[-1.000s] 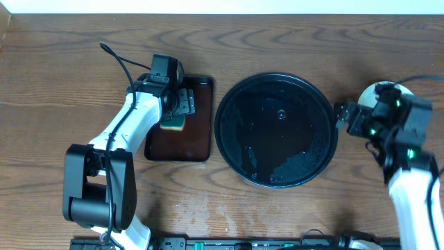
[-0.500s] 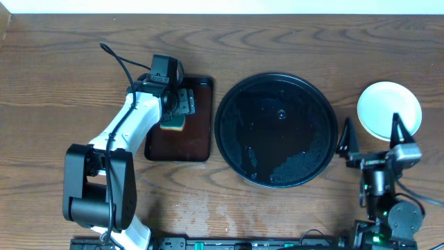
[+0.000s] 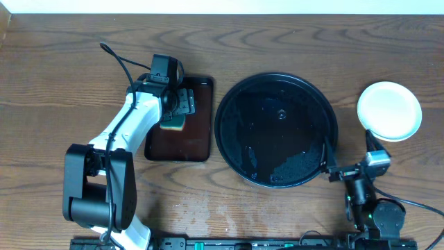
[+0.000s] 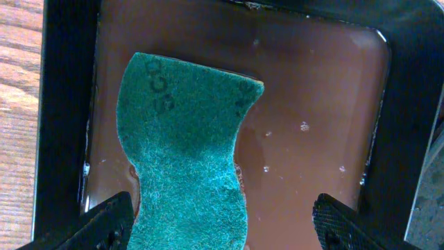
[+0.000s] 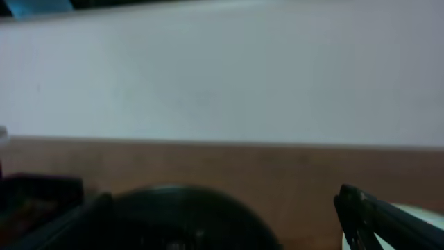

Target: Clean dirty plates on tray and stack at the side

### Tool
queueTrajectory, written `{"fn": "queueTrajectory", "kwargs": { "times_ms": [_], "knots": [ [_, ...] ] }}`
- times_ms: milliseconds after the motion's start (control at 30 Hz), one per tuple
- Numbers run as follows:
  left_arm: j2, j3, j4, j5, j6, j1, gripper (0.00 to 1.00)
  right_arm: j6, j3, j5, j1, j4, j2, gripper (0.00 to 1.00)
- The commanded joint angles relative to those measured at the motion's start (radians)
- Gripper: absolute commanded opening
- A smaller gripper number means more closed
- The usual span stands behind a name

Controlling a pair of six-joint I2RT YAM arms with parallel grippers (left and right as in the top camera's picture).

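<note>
**Where your views are failing you**

The right wrist view is coming through blurred: the tray is showing only as a dark hump at 6 o'clock, cropped by the bottom edge. A pale sliver at 4 o'clock is looking too soft to name behind a finger of the right gripper, whose fingers are running off the frame. Overhead, the plates are showing you only the top one, so the count beneath is escaping you, and the right arm is running off at 5 o'clock. In the left wrist view, the bottom edge is cropping the sponge and all but the tips of the left gripper.
</note>
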Motion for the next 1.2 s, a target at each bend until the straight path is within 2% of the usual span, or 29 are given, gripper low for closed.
{"fn": "queueTrajectory", "kwargs": {
  "times_ms": [0,133,400,633,1167],
  "knots": [
    [0.006,-0.004,-0.001,-0.012,0.009,0.002,0.83,-0.02,-0.001,0.001,0.013,-0.091,-0.039,0.99],
    [0.006,-0.004,-0.001,-0.012,0.009,0.002,0.83,-0.026,-0.003,0.001,0.013,-0.245,-0.081,0.99],
    [0.006,-0.004,-0.001,-0.012,0.009,0.002,0.83,-0.134,-0.004,0.018,0.016,-0.242,-0.091,0.99],
    [0.006,-0.004,-0.001,-0.012,0.009,0.002,0.84,-0.136,-0.004,0.215,0.073,-0.24,-0.091,0.99],
    [0.006,-0.004,-0.001,-0.012,0.009,0.002,0.83,-0.136,-0.005,0.218,0.098,-0.251,-0.09,0.99]
  ]
}}
